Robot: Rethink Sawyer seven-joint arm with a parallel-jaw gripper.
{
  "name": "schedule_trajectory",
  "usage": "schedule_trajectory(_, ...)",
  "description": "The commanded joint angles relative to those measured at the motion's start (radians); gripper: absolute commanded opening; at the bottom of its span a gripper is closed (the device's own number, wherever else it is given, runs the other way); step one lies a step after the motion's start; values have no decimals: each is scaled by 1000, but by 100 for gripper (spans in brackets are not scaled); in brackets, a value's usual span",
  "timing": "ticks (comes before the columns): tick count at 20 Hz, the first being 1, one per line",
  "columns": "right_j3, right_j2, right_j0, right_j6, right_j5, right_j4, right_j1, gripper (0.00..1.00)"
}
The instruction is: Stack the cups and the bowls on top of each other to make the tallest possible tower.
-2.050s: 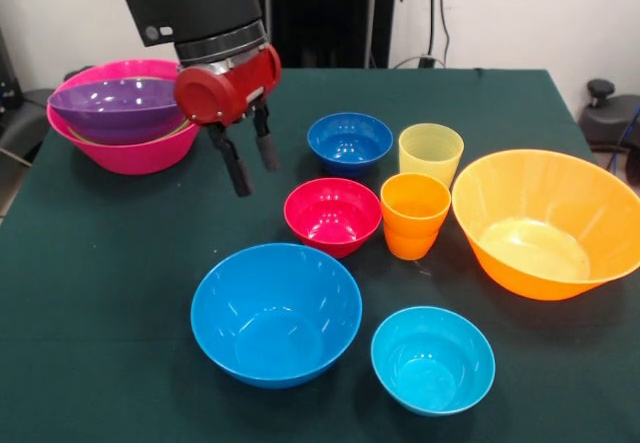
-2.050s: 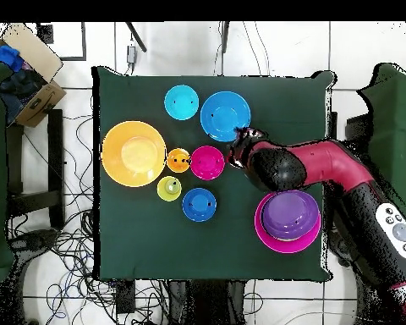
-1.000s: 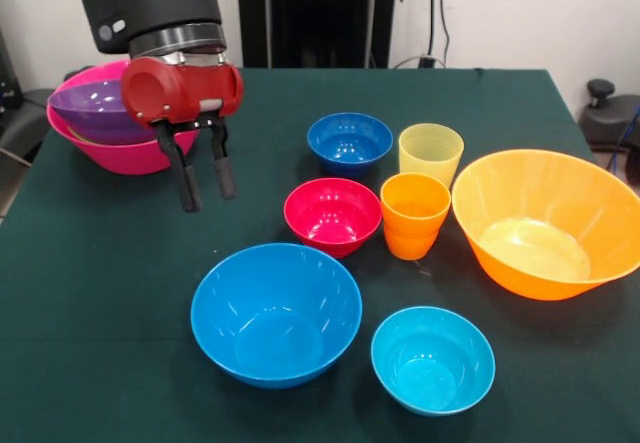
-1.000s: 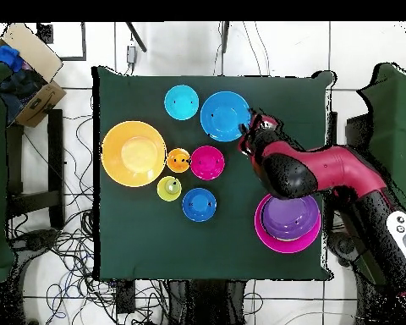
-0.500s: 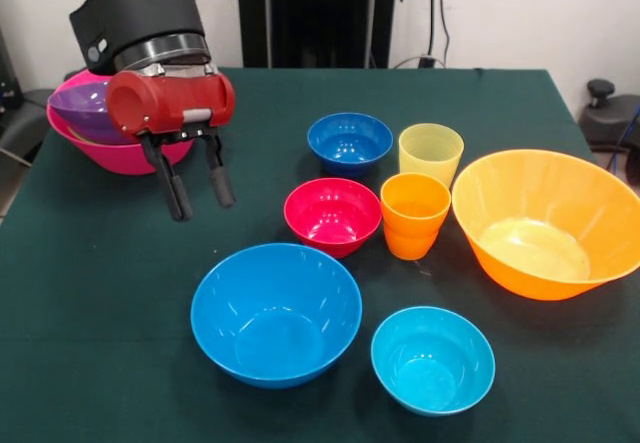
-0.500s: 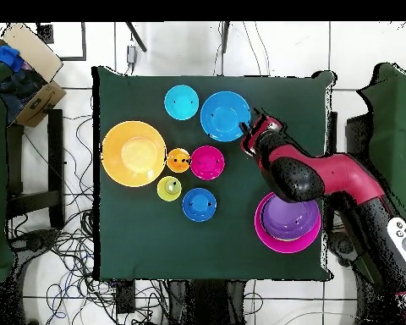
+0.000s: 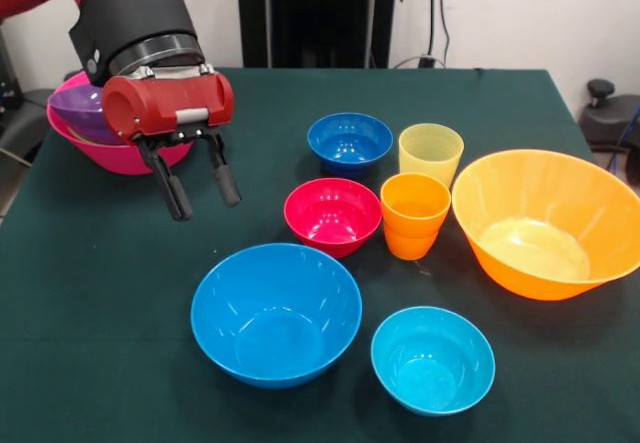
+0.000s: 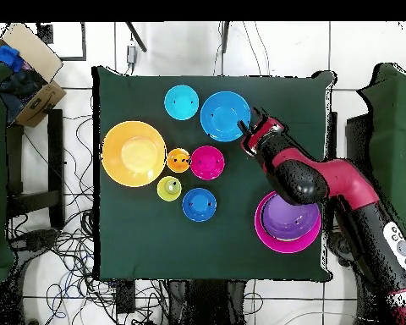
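Pincer (image 7: 200, 191) hangs above the dark green table (image 7: 100, 293), fingers apart with a clear gap between them and nothing held; tips tilted steeply and clear of the cloth. In the front view it sits between the pink bowl (image 7: 110, 153) at the far left corner and the sky blue bowl (image 7: 276, 313) nearer the camera. In the overhead view the pincer (image 8: 249, 131) is just beside the rim of the sky blue bowl (image 8: 224, 116), not touching as far as can be told. The tower so far: pink bowl as base with the purple bowl (image 7: 78, 108) nested in it, tilted; the arm's wrist hides much of the stack from the front. From above, the purple bowl (image 8: 289, 216) sits inside the pink bowl (image 8: 264, 228), partly covered by the arm. Whether further bowls lie under the purple one cannot be told. Remaining pieces stand loose and upright on the table: red bowl (image 7: 332, 215) at centre, dark blue bowl (image 7: 349, 142) behind it, yellow cup (image 7: 430, 153) beside the dark blue bowl, orange cup (image 7: 414, 214) just in front of the yellow cup and just beside the red bowl. Large orange bowl (image 7: 545, 223) at the right side, near both cups. Small cyan bowl (image 7: 432, 359) at the front, just beside the sky blue bowl. All open side up, none stacked apart from the pink and purple pair.
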Motion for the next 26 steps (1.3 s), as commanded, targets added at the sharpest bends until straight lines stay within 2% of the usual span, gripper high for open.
schedule_trajectory(1, 38, 32, 5, -393, 107, -43, 99, 100)
schedule_trajectory(8, 36, 38, -1, -397, 104, -59, 104, 100)
schedule_trajectory(10, 37, 32, 9, -380, 90, -72, 84, 100)
schedule_trajectory(13, 40, -3, 52, -354, 117, -89, 2, 100)
schedule_trajectory(17, 35, -95, 138, -109, 249, 25, -124, 100)
schedule_trajectory(20, 0, -240, 266, 64, 352, 39, -254, 100)
schedule_trajectory(23, -21, -325, 345, 121, 376, 27, -297, 100)
schedule_trajectory(26, -7, -336, 364, 129, 427, 104, -338, 100)
